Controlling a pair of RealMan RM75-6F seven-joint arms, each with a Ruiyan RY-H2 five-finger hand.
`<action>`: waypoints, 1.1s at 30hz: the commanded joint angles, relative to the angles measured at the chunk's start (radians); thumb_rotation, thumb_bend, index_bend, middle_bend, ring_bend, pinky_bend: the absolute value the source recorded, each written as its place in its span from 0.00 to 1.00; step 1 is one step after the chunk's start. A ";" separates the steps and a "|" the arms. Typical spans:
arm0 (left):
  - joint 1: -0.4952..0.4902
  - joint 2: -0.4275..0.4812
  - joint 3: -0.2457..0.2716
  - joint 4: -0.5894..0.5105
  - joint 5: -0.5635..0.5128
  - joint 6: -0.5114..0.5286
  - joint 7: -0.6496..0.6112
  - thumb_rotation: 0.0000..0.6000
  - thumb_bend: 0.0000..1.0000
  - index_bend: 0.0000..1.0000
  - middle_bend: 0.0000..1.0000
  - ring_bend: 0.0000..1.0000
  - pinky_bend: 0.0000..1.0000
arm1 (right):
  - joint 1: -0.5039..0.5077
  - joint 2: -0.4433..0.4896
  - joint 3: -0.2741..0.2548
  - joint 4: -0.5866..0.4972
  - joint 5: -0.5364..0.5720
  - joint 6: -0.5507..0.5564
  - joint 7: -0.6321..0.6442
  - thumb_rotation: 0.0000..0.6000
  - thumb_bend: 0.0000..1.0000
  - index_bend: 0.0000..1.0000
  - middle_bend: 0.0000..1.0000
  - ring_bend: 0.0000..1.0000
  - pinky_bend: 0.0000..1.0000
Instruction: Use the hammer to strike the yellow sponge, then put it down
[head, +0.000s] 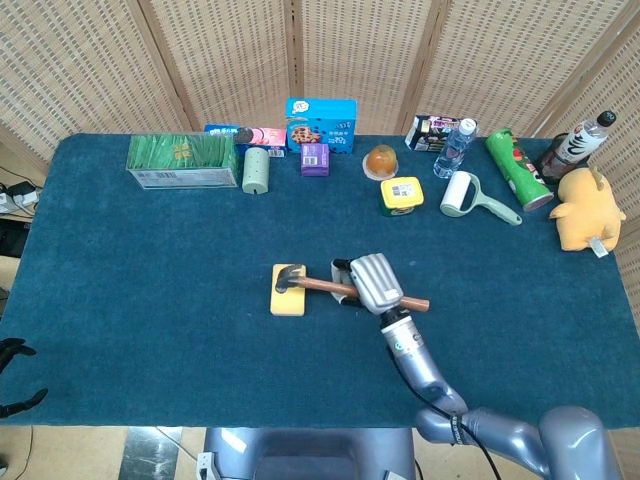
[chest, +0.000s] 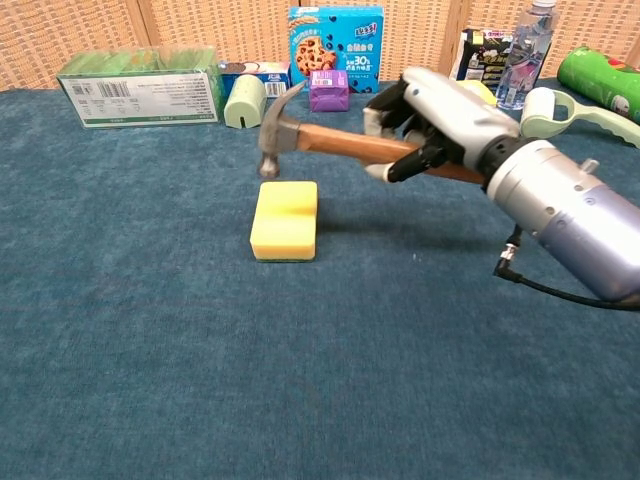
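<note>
Yellow sponge (head: 288, 291) lies flat near the middle of the blue surface (head: 150, 260), and I have the hammer (head: 325, 285) over it. My right hand (head: 372, 283) grips the wooden handle, fingers (chest: 405, 165) wrapped around it about midway along, the butt end sticking out to the right past the hand. In the head view the metal head sits over the far part of the sponge; in the chest view it hangs just above the sponge's far edge, face down, claw up. Whether the face actually touches the foam I cannot tell from either camera. The handle runs nearly level, tilted slightly down toward the head.

My left hand shows at the left edge of the head view.

Along the far edge of the surface I see a green box (head: 182, 161), a pale green roll (head: 256, 170), a blue cookie box (head: 321, 124), a small purple box (head: 315, 159), an orange jelly cup (head: 381, 161), a yellow tub (head: 401, 196), a water bottle (head: 454, 148), a lint roller (head: 468, 197), a green can (head: 518, 168) lying on its side, and a yellow plush toy (head: 586, 209) at the right end.
</note>
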 joint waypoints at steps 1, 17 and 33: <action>0.002 -0.003 0.000 0.006 -0.004 -0.005 -0.007 1.00 0.16 0.36 0.25 0.08 0.10 | 0.056 -0.028 -0.015 0.030 0.030 -0.107 -0.142 1.00 0.44 0.90 1.00 1.00 1.00; -0.003 -0.005 -0.005 0.022 0.007 -0.006 -0.021 1.00 0.16 0.36 0.25 0.08 0.10 | 0.040 0.101 0.070 -0.240 0.152 -0.139 -0.206 1.00 0.43 0.91 1.00 1.00 1.00; -0.006 0.002 0.000 -0.008 0.017 -0.006 0.008 1.00 0.16 0.36 0.25 0.08 0.10 | -0.006 0.174 0.112 -0.335 0.274 -0.137 -0.090 1.00 0.43 0.91 1.00 1.00 1.00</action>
